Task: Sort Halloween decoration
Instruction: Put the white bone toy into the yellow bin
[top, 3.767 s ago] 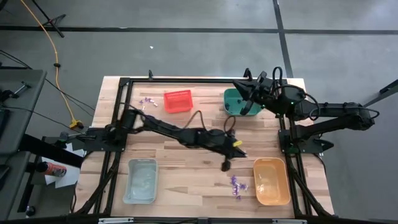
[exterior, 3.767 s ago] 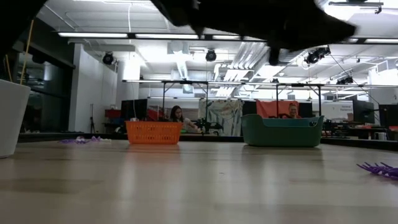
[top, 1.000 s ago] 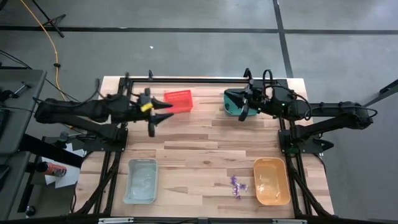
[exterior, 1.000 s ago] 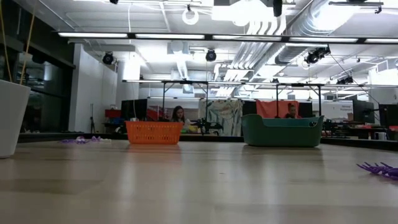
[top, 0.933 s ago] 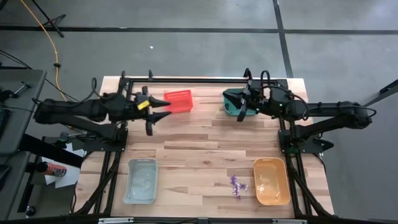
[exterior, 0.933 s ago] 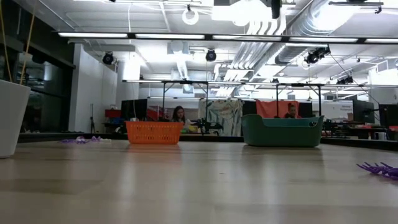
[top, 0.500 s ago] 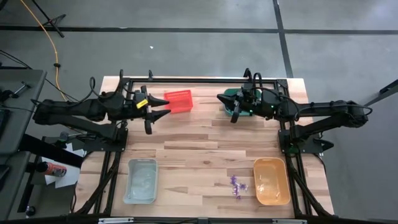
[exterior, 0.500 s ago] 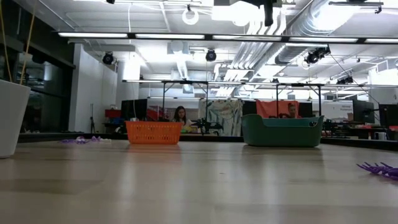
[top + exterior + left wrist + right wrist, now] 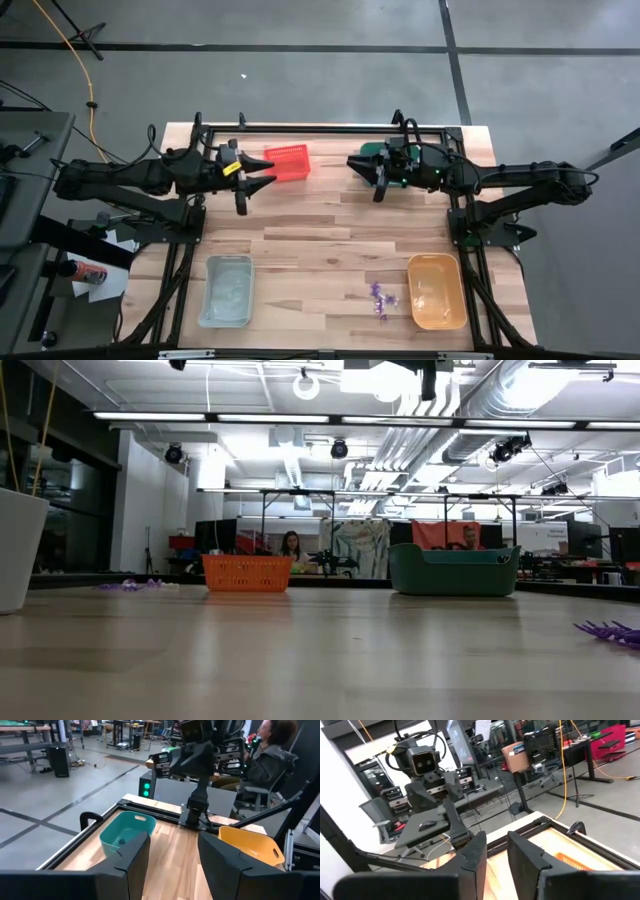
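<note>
Both arms are drawn up at the far end of the table, and neither is holding anything. The left gripper point(image 9: 258, 183) hangs with its fingers parted and empty just beside the red bin point(image 9: 286, 163), and the right gripper point(image 9: 368, 176) sits opposite, also parted and empty, high above the left side of the green bin point(image 9: 372, 160). From the left gripper, the closest decorations are the small purple scatter point(image 9: 237, 148) in the far left corner, lying just past its wrist to the left of the red bin; in the low view the same bits show as a faint purple smear point(image 9: 130, 586) left of that bin. From the right gripper the other purple cluster point(image 9: 380, 297) lies well away toward the near edge, almost straight out from it, just beside the orange bin point(image 9: 437, 291) and well apart from the clear bin point(image 9: 226, 290). That cluster is strung out roughly front to back rather than across the table. I'd judge the right arm the nearer hand for it, since it stays on its own side, while the left arm would have to cross the whole table diagonally. The left arm is plainly better placed for the corner scatter. I can't pick out a dark trinket anywhere from here.
</note>
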### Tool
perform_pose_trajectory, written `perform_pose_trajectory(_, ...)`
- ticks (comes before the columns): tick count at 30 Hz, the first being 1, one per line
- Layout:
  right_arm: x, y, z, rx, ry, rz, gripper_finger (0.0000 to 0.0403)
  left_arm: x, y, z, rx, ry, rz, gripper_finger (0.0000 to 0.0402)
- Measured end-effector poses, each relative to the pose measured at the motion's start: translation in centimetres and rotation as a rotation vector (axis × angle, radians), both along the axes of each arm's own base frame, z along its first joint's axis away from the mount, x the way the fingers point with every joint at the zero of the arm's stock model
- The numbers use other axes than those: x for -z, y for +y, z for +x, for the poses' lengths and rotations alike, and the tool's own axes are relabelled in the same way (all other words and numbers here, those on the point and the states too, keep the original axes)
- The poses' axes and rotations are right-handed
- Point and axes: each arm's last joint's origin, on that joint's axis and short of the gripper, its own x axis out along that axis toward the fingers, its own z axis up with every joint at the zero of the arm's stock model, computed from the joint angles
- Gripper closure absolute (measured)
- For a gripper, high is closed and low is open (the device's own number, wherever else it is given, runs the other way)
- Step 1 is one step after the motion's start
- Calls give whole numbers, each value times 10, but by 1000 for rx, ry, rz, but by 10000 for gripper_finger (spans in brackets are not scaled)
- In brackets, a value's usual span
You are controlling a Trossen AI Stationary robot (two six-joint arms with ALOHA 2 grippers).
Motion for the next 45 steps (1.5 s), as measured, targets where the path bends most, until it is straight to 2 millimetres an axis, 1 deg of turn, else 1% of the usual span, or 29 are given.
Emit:
perform_pose_trajectory(6, -3, 0, 0, -3, 9, -4, 324, 0, 0, 0, -4, -4, -10, 245)
perform_pose_trajectory(9, -9, 0, 3, -3, 47, -41, 324, 0, 0, 0, -4, -4, -10, 245)
perform_pose_trajectory(12, -15, -1, 12, -4, 104, -72, 324, 0, 0, 0, -4, -3, -10, 245)
perform_pose_trajectory(14, -18, -1, 18, -12, 161, -85, 323, 0, 0, 0, -4, -3, -10, 245)
perform_pose_trajectory(16, -18, 0, 26, -61, 244, -74, 323, 0, 0, 0, -4, 1, -10, 245)
perform_pose_trajectory(18, -15, 4, 32, -151, 368, -23, 323, 1, 0, 0, -4, 7, -9, 245)
perform_pose_trajectory(20, -10, 12, 37, -271, 513, 57, 323, 2, 0, 0, -4, 18, -8, 245)
perform_pose_trajectory(24, 7, 39, 38, -519, 810, 311, 323, 4, 0, -1, -4, 38, -6, 245)
perform_pose_trajectory(27, 25, 68, 36, -617, 990, 464, 323, 5, 0, -1, -4, 50, -5, 245)
perform_pose_trajectory(31, 54, 116, 30, -674, 1146, 529, 323, 7, 0, -1, -4, 72, -4, 245)
perform_pose_trajectory(34, 75, 150, 25, -707, 1223, 552, 323, 8, 0, -2, -4, 83, -3, 245)
perform_pose_trajectory(36, 91, 169, 23, -701, 1287, 576, 323, 8, 0, -2, -4, 84, -2, 245)
perform_pose_trajectory(39, 113, 185, 26, -611, 1382, 640, 324, 8, 0, -2, -4, 84, -2, 245)
perform_pose_trajectory(42, 136, 191, 36, -471, 1449, 754, 325, 8, 0, -2, -4, 84, -1, 245)
perform_pose_trajectory(45, 156, 193, 41, -358, 1508, 821, 325, 8, 0, -2, -1, 88, 13, 245)
